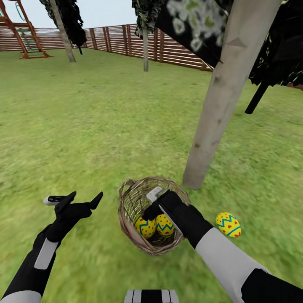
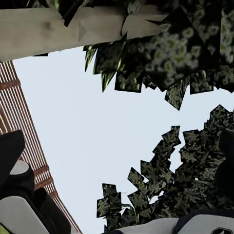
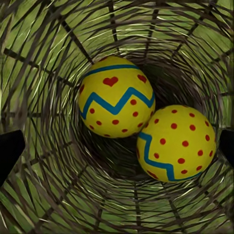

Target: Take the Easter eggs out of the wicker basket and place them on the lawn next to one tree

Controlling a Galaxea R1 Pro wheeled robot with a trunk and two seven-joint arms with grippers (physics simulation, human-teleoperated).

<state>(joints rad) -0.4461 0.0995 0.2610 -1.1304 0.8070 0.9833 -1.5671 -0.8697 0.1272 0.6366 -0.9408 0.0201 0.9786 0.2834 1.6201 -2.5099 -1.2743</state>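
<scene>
The right gripper (image 1: 152, 206) is lowered into the small brown open-weave wicker basket (image 1: 126, 219), its dark fingers (image 3: 9, 151) spread wide, grasping nothing, presumably so a second egg can be taken. Just ahead of those fingers two smooth, glossy yellow eggs (image 3: 116, 103) (image 3: 178, 142), banded with blue zigzags and red marks, are nestled touching at the basket's bottom. A third yellow egg (image 1: 228, 224) is laid on the mottled green lawn (image 1: 105, 139), near the straight pale grey-beige trunk (image 1: 219, 109). The left gripper (image 1: 84, 200) is held released, well apart, over grass.
</scene>
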